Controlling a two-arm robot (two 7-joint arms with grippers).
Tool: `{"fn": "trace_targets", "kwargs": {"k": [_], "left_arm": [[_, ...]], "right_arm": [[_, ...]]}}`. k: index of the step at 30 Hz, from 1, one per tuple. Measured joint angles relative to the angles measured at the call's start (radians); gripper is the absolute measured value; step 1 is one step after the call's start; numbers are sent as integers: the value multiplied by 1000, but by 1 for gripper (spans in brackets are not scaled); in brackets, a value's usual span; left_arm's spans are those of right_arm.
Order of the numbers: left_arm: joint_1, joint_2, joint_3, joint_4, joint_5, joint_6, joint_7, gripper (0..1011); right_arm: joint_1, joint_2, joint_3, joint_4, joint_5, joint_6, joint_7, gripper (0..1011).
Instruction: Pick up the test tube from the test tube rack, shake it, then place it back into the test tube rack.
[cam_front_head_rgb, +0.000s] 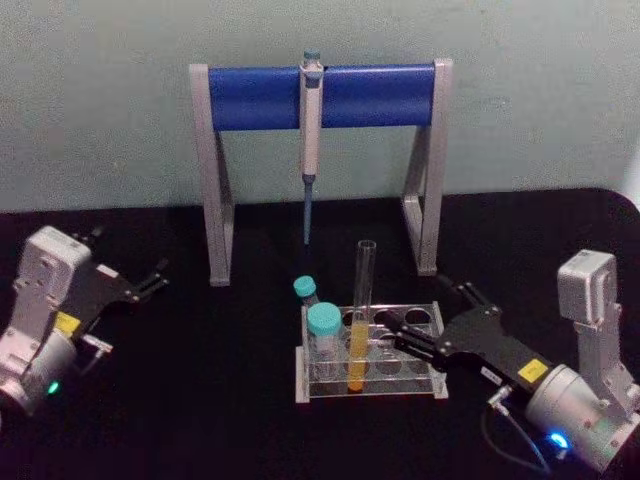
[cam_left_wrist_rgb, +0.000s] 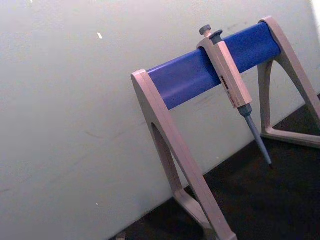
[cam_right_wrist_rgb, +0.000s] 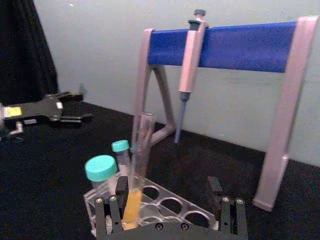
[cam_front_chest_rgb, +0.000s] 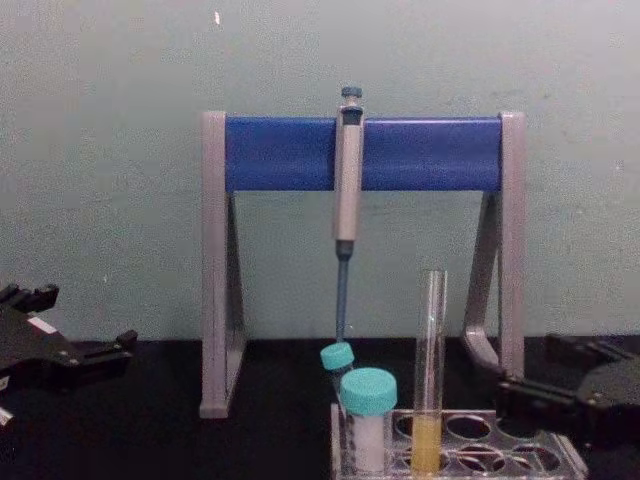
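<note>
Fingers (cam_right_wrist_rgb: 114, 212) of the right hand (cam_front_head_rgb: 425, 315) are spread wide and grip nothing. The hand reaches in low from the tabletop's right edge, with its tips over the right end of the test tube rack (cam_front_head_rgb: 400, 383). The test tube (cam_front_head_rgb: 362, 310) stands just beyond those tips. From the right wrist view it lines up with the gap, close to one finger, and I see no contact with it.

The tube is upright in a hole near the middle of the rack, with yellow liquid in its lower part and its open mouth well above the top plate. Beside it, in the rack's left end, stand a wide teal-capped tube (cam_front_head_rgb: 323, 325) and a small teal-capped tube (cam_front_head_rgb: 305, 290). The rack sits toward the tabletop's near edge, about midway along it.

Behind the rack, toward the far edge, is the pipette stand (cam_front_head_rgb: 320, 95), with a pipette (cam_front_head_rgb: 311, 120) hanging from its blue bar.

The left hand (cam_front_head_rgb: 152, 280) rests near the tabletop's left edge, well apart from the rack, with its fingers apart and empty.

As I judge it, nothing of the task is done yet. The grasp is being lined up, and closing on the tube, lifting, shaking and returning it to the rack all remain.
</note>
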Motion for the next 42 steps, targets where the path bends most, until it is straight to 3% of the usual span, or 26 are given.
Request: {"fn": "trace_targets", "kwargs": {"k": [22, 42], "left_arm": [[0, 0, 0, 0, 0, 0, 0, 1001], [0, 0, 0, 0, 0, 0, 0, 1001]], "right_arm": [[130, -103, -20, 140, 37, 51, 163, 1000], [184, -132, -45, 204, 66, 75, 198, 1000]]}}
